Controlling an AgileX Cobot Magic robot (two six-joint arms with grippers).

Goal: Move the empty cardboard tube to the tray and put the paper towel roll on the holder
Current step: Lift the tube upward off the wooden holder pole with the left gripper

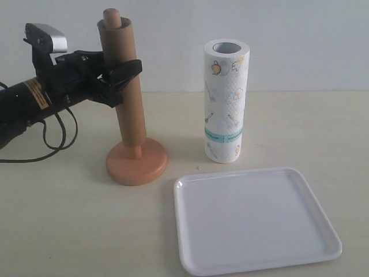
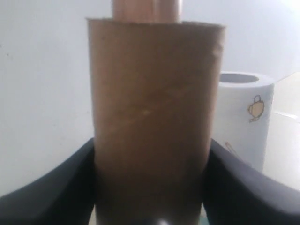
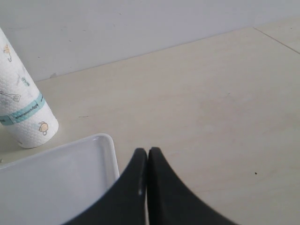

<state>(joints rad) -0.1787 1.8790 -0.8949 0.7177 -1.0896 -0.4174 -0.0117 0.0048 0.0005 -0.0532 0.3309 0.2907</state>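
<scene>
1. Now, your left gripper (image 1: 122,72) reaches in from the left of the holder (image 1: 136,164). Its black fingers (image 2: 56,197) are clamped on opposite sides of the empty cardboard tube (image 1: 129,118).
2. The tube is sleeved over the holder's upright dowel. The dowel's rounded top pokes out above the tube's upper rim, and a short stretch of dowel shows between the tube's lower end and the round base.
3. The holder stands on the pale worktop (image 1: 57,219).
4. The paper towel roll (image 1: 226,104) stands upright to the right of the holder, apart from it.
5. The tray (image 1: 259,171) lies flat on the worktop in front and to the right of the holder. It is close to the roll's foot but does not touch it.
6. Your right gripper (image 3: 148,159) hangs over the worktop just beside a tray corner, fingers pressed together with nothing between them. You cannot tell where it sits relative to the holder.
</scene>
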